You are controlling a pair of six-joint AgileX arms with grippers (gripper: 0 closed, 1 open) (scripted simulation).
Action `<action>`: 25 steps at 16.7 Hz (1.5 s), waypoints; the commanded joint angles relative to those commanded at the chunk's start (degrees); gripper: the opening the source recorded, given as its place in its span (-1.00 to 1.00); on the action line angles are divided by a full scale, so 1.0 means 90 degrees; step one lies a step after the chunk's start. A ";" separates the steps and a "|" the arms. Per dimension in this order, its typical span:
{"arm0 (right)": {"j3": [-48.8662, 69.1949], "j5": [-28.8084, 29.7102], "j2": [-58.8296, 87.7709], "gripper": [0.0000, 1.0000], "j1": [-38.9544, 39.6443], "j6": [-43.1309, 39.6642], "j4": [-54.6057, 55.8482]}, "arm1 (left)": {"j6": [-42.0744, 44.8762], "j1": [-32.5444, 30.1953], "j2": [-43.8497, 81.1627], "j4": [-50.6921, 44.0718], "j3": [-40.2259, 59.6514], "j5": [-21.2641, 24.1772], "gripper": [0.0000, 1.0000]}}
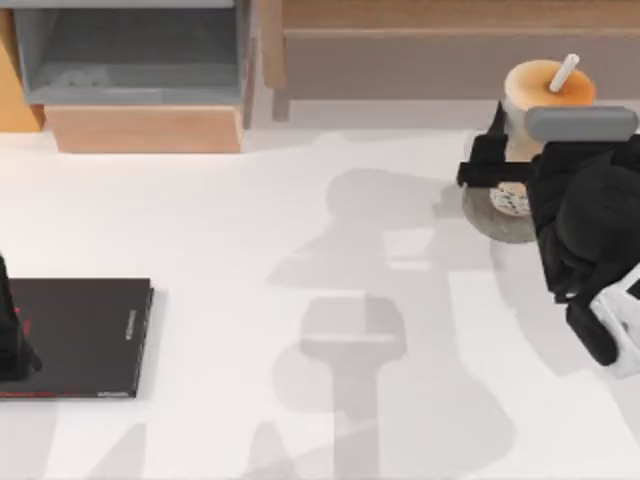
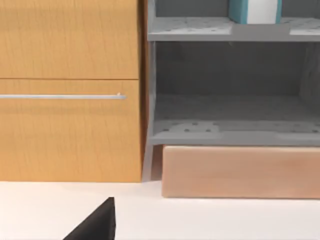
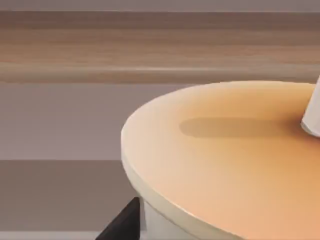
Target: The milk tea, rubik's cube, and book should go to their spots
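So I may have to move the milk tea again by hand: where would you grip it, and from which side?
Grip the milk tea on its straight round wall below the wider orange lid, coming in level from the table's open near side. It stands upright on the grey disc, and the white straw blocks a top approach. The right gripper sits there already.

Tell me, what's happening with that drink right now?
Right gripper around the milk tea, cup standing on the grey disc. Left arm parked over the black slab. Nothing in the way.
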 joint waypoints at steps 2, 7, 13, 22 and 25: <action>0.0000 0.0000 0.0000 1.00 0.0000 0.0000 0.0000 | 0.0000 0.0000 0.0000 0.0000 0.0000 0.0000 1.00; 0.0000 0.0000 0.0000 1.00 0.0000 0.0000 0.0000 | 0.0000 0.0000 0.0000 0.0000 0.0000 0.0000 1.00; -0.0299 0.0112 -0.0130 1.00 0.0091 0.0003 0.0179 | 0.0000 0.0000 0.0000 0.0000 0.0000 0.0000 1.00; -0.0719 0.0243 -0.0300 1.00 0.0221 0.0002 0.0404 | 0.0000 0.0000 0.0000 0.0000 0.0000 0.0000 1.00; -0.0769 0.0291 -0.0698 1.00 0.0246 0.0003 0.0125 | 0.0000 0.0000 0.0000 0.0000 0.0000 0.0000 1.00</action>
